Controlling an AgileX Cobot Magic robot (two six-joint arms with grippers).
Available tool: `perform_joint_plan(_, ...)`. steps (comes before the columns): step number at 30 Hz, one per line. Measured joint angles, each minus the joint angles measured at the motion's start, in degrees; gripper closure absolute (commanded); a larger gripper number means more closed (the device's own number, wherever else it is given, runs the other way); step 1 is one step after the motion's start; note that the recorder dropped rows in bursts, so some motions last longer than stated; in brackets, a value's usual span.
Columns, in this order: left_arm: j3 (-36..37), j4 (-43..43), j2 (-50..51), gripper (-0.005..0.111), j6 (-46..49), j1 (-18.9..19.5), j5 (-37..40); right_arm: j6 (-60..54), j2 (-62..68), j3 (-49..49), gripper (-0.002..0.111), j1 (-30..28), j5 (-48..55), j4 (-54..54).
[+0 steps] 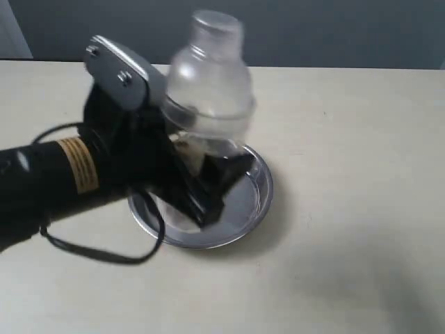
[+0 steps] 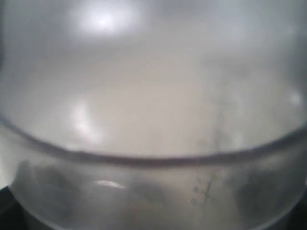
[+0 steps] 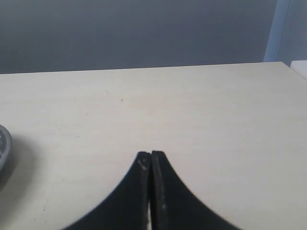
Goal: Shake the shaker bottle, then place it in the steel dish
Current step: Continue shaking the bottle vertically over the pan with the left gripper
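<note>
The shaker bottle (image 1: 208, 80) is held upright in the air above the steel dish (image 1: 254, 202), blurred by motion. My left gripper (image 1: 208, 170) is shut on the bottle's lower body, its black fingers on either side. In the left wrist view the bottle (image 2: 153, 96) fills nearly the whole picture, its frosted dome and dark seam very close; parts of the fingers show at the two lower corners. My right gripper (image 3: 151, 154) is shut with nothing in it, over bare table. A sliver of the dish's rim (image 3: 4, 143) shows at the edge of the right wrist view.
The light wooden table (image 1: 348, 139) extends to the right of the dish. A black cable (image 1: 90, 252) loops from the left arm to its gripper, hanging in the air. A grey wall (image 1: 313, 31) stands behind the table.
</note>
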Motion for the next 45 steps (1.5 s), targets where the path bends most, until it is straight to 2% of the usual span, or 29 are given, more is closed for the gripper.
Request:
perform_joint_plan(1, -0.1, -0.2, 0.0, 0.106, 0.9, -0.6, 0.0, 0.0, 0.0, 0.0, 0.109, 0.0, 0.0, 0.0)
perform_joint_plan(2, -0.1, -4.0, 0.1, 0.106, 2.2, 0.0, -0.9, 0.0, 0.0, 0.0, 0.109, 0.0, 0.0, 0.0)
perform_joint_plan(4, 0.0, -16.9, 1.2, 0.106, 3.3, 2.7, -3.3, 0.0, 0.0, 0.0, 0.109, 0.0, 0.0, 0.0)
perform_joint_plan(5, -0.1, -18.7, 1.5, 0.106, 2.9, 3.1, -3.4, 0.0, 0.0, 0.0, 0.109, 0.0, 0.0, 0.0)
perform_joint_plan(6, -0.2, -16.5, 1.4, 0.106, 2.4, 3.0, -2.8, 0.0, 0.0, 0.0, 0.109, 0.0, 0.0, 0.0)
perform_joint_plan(8, -0.5, -6.6, 1.4, 0.106, 2.0, 0.7, -0.8, 0.0, 0.0, 0.0, 0.109, 0.0, 0.0, 0.0)
perform_joint_plan(9, -0.5, -5.5, 1.3, 0.106, 2.2, 0.1, -0.5, 0.0, 0.0, 0.0, 0.109, 0.0, 0.0, 0.0)
perform_joint_plan(13, 1.6, -16.5, 2.3, 0.106, 4.2, 3.8, -3.8, 0.0, 0.0, 0.0, 0.109, 0.0, 0.0, 0.0)
perform_joint_plan(15, 2.3, -18.0, 2.8, 0.106, 4.4, 4.3, -4.3, 0.0, 0.0, 0.0, 0.109, 0.0, 0.0, 0.0)
perform_joint_plan(17, 1.7, -15.5, 2.9, 0.106, 4.6, 3.7, -4.0, 0.0, 0.0, 0.0, 0.109, 0.0, 0.0, 0.0)
perform_joint_plan(20, -5.1, -9.4, -0.9, 0.106, 4.0, 2.7, -0.1, 0.0, 0.0, 0.0, 0.109, 0.0, 0.0, 0.0)
perform_joint_plan(22, -12.8, -5.5, -4.8, 0.106, 4.0, 2.4, 2.3, 0.0, 0.0, 0.0, 0.109, 0.0, 0.0, 0.0)
perform_joint_plan(24, -17.2, -4.2, -7.0, 0.106, 4.0, 2.3, 3.0, 0.0, 0.0, 0.0, 0.109, 0.0, 0.0, 0.0)
perform_joint_plan(27, -14.1, -4.8, -5.3, 0.106, 4.0, 2.3, 0.8, 0.0, 0.0, 0.0, 0.109, 0.0, 0.0, 0.0)
perform_joint_plan(29, -7.8, -9.0, 0.1, 0.106, 3.9, 2.1, -0.7, 0.0, 0.0, 0.0, 0.109, 0.0, 0.0, 0.0)
perform_joint_plan(31, -5.1, -9.9, 3.7, 0.106, 3.6, 1.5, 3.1, 0.0, 0.0, 0.0, 0.109, 0.0, 0.0, 0.0)
perform_joint_plan(34, -9.3, -4.8, 0.0, 0.106, 3.6, 0.4, 6.5, 0.0, 0.0, 0.0, 0.109, 0.0, 0.0, 0.0)
perform_joint_plan(37, -13.5, -4.0, -3.7, 0.106, 3.9, 0.0, 0.0, 0.0, 0.0, 0.0, 0.109, 0.0, 0.0, 0.0)
perform_joint_plan(39, -11.3, -5.2, -2.3, 0.106, 4.0, 0.3, -5.9, 0.0, 0.0, 0.0, 0.109, 0.0, 0.0, 0.0)
perform_joint_plan(41, -6.4, -8.2, 3.9, 0.106, 4.1, 0.4, -9.1, 0.0, 0.0, 0.0, 0.109, 0.0, 0.0, 0.0)
perform_joint_plan(43, -3.3, -9.4, 9.7, 0.106, 3.9, 0.4, -4.6, 0.0, 0.0, 0.0, 0.109, 0.0, 0.0, 0.0)
perform_joint_plan(45, -3.6, -7.8, 8.9, 0.106, 3.9, 0.4, -1.4, 0.0, 0.0, 0.0, 0.109, 0.0, 0.0, 0.0)
